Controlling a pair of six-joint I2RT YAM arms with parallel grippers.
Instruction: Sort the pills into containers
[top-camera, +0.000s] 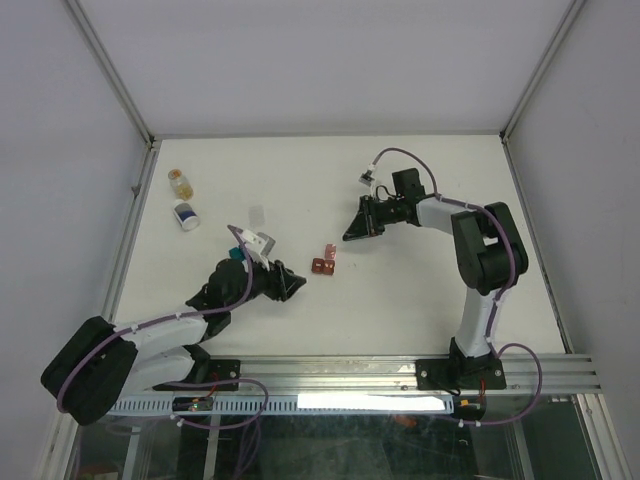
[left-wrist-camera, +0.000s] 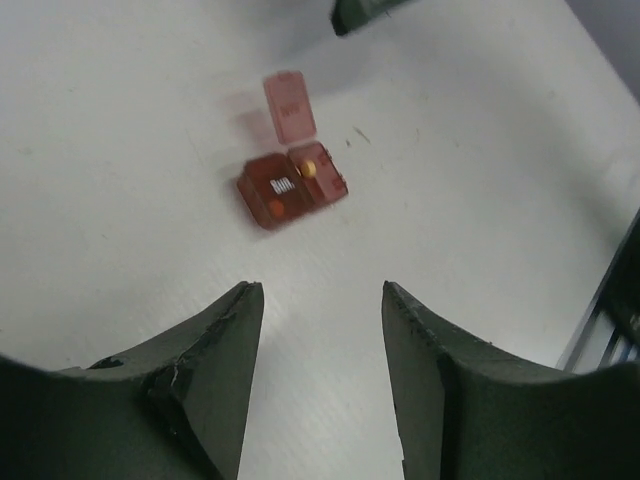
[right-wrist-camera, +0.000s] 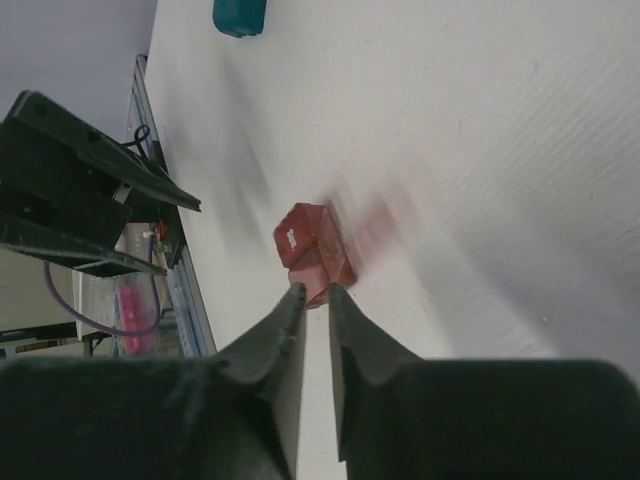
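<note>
The dark red container (top-camera: 321, 266) lies mid-table with one lid flipped open (left-wrist-camera: 290, 105). In the left wrist view this container (left-wrist-camera: 292, 187) holds a yellow pill (left-wrist-camera: 309, 169) in the open compartment, and an orange spot (left-wrist-camera: 274, 209) shows in the shut one. My left gripper (top-camera: 293, 283) is open and empty (left-wrist-camera: 320, 292), just short of the box. My right gripper (top-camera: 350, 235) hovers behind the box. Its jaws (right-wrist-camera: 311, 290) are almost together, with nothing seen between them, above the box (right-wrist-camera: 312, 248). The teal container (top-camera: 236, 256) lies beside the left wrist and also shows in the right wrist view (right-wrist-camera: 240, 15).
A white cylindrical bottle (top-camera: 186, 214) and a small amber vial (top-camera: 180, 182) lie at the far left. Metal frame rails run along the table's left edge (top-camera: 128, 235) and near edge (top-camera: 400, 375).
</note>
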